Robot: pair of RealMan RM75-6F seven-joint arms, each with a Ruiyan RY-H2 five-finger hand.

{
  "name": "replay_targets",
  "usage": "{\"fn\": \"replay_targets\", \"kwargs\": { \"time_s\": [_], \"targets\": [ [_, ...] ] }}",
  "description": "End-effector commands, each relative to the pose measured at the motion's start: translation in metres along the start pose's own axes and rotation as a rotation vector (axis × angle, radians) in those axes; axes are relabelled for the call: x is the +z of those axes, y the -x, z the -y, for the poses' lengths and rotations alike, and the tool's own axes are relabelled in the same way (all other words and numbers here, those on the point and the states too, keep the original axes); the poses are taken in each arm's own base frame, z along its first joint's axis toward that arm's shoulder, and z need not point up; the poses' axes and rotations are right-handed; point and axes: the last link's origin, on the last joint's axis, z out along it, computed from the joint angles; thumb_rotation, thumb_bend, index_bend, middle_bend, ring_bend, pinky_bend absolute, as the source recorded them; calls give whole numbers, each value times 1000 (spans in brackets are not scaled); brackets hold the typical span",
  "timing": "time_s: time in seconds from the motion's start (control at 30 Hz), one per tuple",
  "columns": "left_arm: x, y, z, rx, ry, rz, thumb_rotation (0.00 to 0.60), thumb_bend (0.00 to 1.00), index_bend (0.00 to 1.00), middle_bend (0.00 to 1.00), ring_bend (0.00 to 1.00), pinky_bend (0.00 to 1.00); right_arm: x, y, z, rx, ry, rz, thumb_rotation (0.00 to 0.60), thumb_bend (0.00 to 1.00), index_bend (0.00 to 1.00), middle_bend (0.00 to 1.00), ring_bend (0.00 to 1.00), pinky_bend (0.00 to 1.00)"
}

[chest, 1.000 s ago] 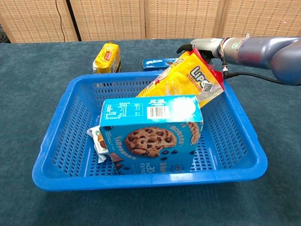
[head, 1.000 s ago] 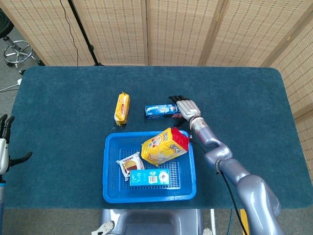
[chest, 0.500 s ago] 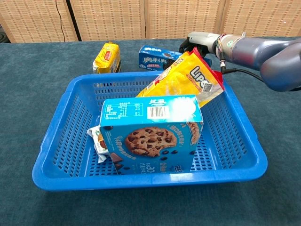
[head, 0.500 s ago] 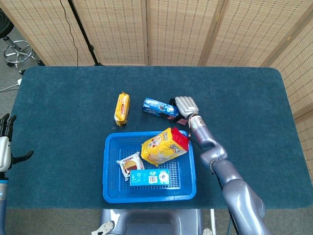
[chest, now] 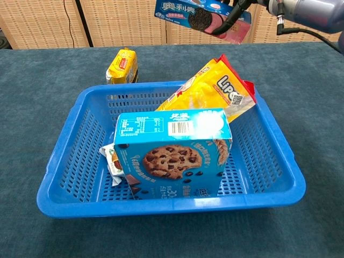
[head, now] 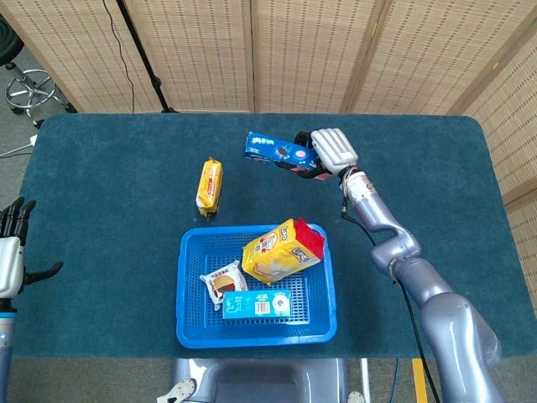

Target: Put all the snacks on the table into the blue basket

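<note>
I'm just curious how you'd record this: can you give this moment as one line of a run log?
right hand: holds Oreo pack lifted | left hand: open, idle | blue basket: three snacks inside | yellow snack pack: on table

One blue basket (head: 191, 336), five snack packs, two hands.

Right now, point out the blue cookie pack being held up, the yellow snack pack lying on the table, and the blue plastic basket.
Blue cookie pack (head: 270, 150), head view, on its printed face.
Yellow snack pack (head: 210, 186), head view, middle of the wrapper.
Blue plastic basket (chest: 269, 141), chest view, on its right wall.
</note>
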Motion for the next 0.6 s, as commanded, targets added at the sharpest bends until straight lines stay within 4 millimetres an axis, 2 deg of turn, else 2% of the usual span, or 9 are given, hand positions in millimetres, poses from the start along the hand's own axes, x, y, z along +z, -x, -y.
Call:
{"fn": "replay_targets", "kwargs": {
  "time_s": [0.03,0.17,0.37,0.47,0.6],
  "targets": [
    [-1,0,0,-2,3,4,600,0,0,0,0,0,-21,-38,15,-5,-129,-51,600,247,502,613,473,582],
    [-1,1,0,-8,8,15,600,0,0,0,0,0,-53,-52,37,-17,-220,-46,600,247,500,613,474,584],
    [-1,0,-1,-19,17,22,600,0,0,0,0,0,-108,-55,77,-96,-311,1,600,253,503,615,474,586],
    [-2,0,-1,-25,23,24,600,0,0,0,0,0,-130,-54,93,-138,-327,31,600,253,504,615,475,586],
    [-3,0,-3,-29,31,32,600,0,0,0,0,0,-148,-53,114,-199,-335,63,600,258,504,615,475,587]
  ]
}}
